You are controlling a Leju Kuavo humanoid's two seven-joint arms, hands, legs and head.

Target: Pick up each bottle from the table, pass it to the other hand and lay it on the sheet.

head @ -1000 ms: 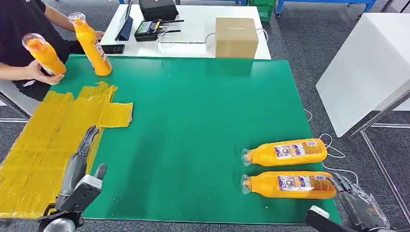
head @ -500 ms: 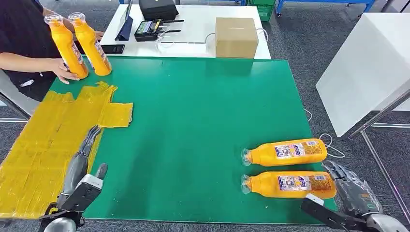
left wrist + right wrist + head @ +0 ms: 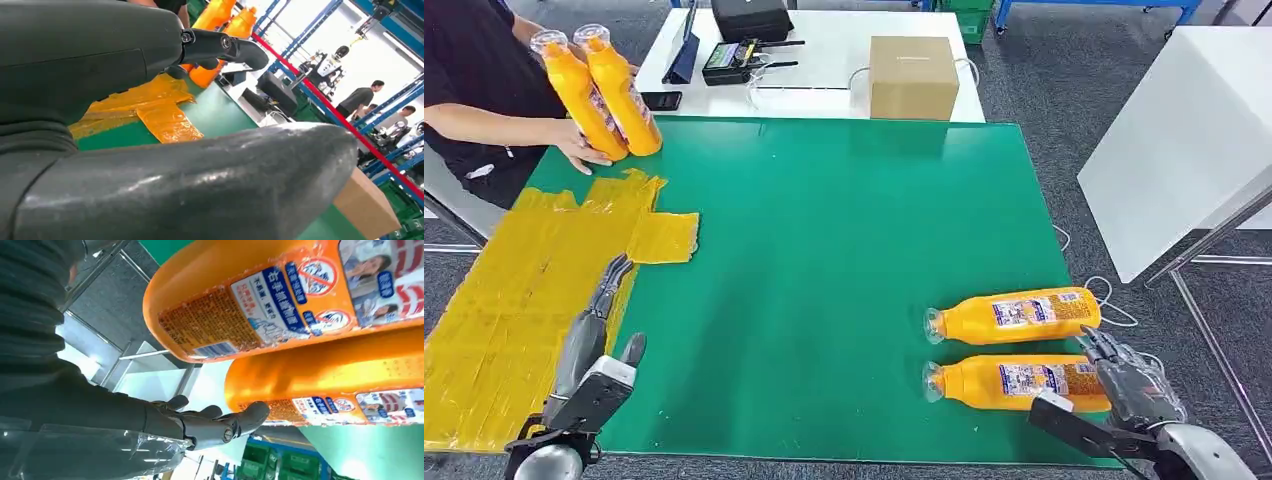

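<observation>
Step in hand, judged from the layout: reaching for the first pickup. Right hand at the near right corner of the green mat, fingers spread and holding nothing, placed just at the base end of the near orange bottle; contact with it cannot be told. In the right wrist view, fingertips extended just beside that bottle's base, not wrapped round it. Far orange bottle lying parallel just beyond, both on their sides, caps toward the left. Left hand at the near left, fingers straight and released, hovering at the edge of the yellow sheet, well apart from both lying bottles. At the far left corner, a person's hand steadying two upright orange bottles.

Next move, probably: curl the right fingers round the near bottle without nudging its neighbour, lift, then carry across to meet the left hand for the handover.
</observation>
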